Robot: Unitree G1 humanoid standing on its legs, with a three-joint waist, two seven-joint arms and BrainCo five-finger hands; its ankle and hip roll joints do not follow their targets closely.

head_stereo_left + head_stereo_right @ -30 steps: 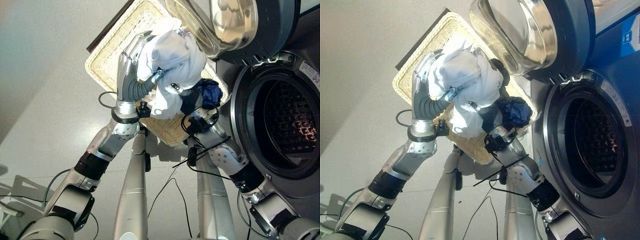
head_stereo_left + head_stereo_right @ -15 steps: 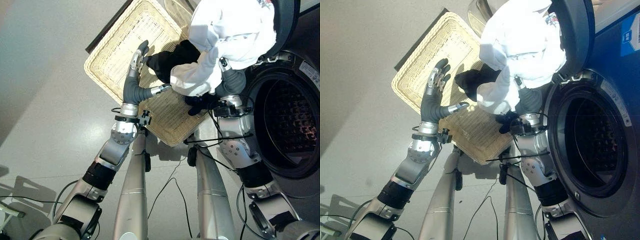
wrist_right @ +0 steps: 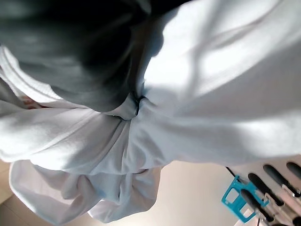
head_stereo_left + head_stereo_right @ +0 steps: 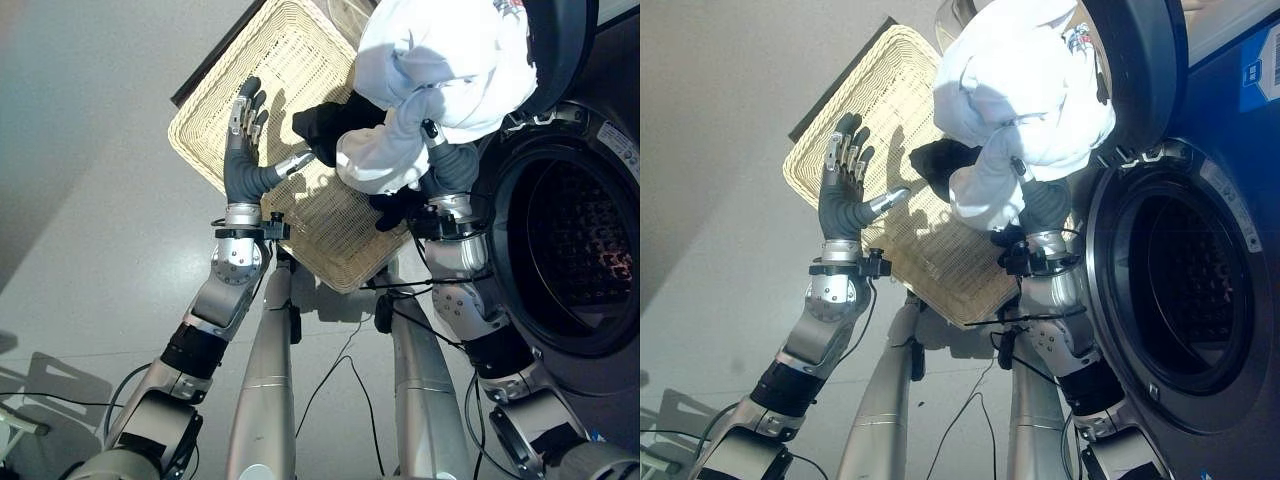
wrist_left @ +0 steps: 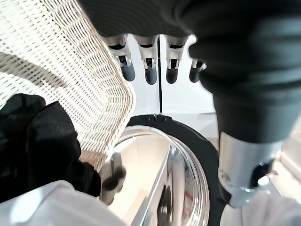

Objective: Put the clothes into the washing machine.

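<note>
Right hand (image 4: 440, 160) is closed on the white garment (image 4: 440, 70), raised clear of the wicker basket (image 4: 290, 60) for swinging right into the washer drum (image 4: 575, 250); left hand (image 4: 245, 150) is spread, empty, above the basket; a dark garment (image 4: 335, 122) remains there

White garment (image 4: 440, 70) bunched, held up beside washer (image 4: 560, 250) opening; black garment (image 4: 335, 125) in basket (image 4: 280, 60).
</note>
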